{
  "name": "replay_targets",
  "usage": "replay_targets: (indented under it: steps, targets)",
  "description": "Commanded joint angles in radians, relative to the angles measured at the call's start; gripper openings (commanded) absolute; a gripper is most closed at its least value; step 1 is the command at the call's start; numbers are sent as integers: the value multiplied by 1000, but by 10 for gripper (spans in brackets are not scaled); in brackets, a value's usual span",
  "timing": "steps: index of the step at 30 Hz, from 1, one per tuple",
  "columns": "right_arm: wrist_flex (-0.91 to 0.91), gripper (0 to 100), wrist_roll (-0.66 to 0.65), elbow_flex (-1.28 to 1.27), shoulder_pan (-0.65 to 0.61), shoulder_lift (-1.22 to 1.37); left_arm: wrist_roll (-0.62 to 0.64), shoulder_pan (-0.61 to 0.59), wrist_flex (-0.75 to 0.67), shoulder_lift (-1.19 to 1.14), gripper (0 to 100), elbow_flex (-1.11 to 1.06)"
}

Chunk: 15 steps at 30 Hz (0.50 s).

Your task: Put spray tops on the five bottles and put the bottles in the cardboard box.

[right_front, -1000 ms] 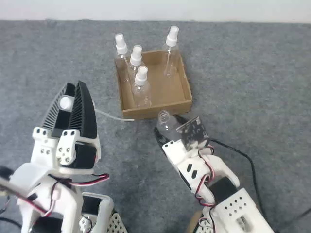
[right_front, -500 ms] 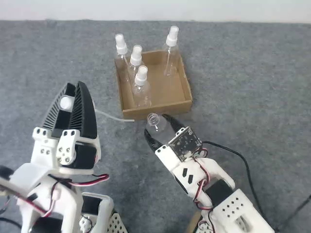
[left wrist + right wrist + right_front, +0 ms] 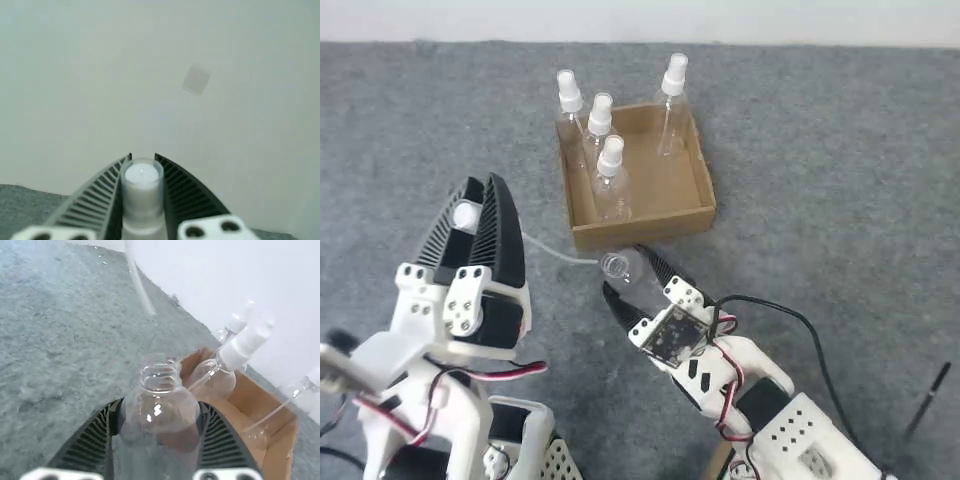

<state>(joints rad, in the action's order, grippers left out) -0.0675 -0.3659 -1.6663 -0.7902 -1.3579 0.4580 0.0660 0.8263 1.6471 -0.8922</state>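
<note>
Cardboard box [image 3: 640, 228]: 1
Bottles in all: 5
Capped bottles [image 3: 611, 180]: 4, all standing at the box
Open bottle [image 3: 159, 410]: 1, with a bare neck
Spray tops on bottles: 4
Loose spray top [image 3: 143, 182]: 1
Arms: 2
Grippers: 2, the left gripper [image 3: 143, 157] and the right gripper [image 3: 624, 270], with 1 thing held in each

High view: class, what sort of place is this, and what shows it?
Probably a robotics lab bench: the left gripper and right gripper sit over a grey carpet-like table cover, with a cardboard box of spray bottles before a white wall.
</note>
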Motion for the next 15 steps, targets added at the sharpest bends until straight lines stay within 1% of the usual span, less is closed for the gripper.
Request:
replay_targets:
  steps: [1, 15]
  targets:
    - [39, 44, -34, 3, -12, -27, 9, 5, 15, 8, 13, 38]
    - [39, 44, -32, 8, -13, -27, 9, 5, 3, 8, 13, -24]
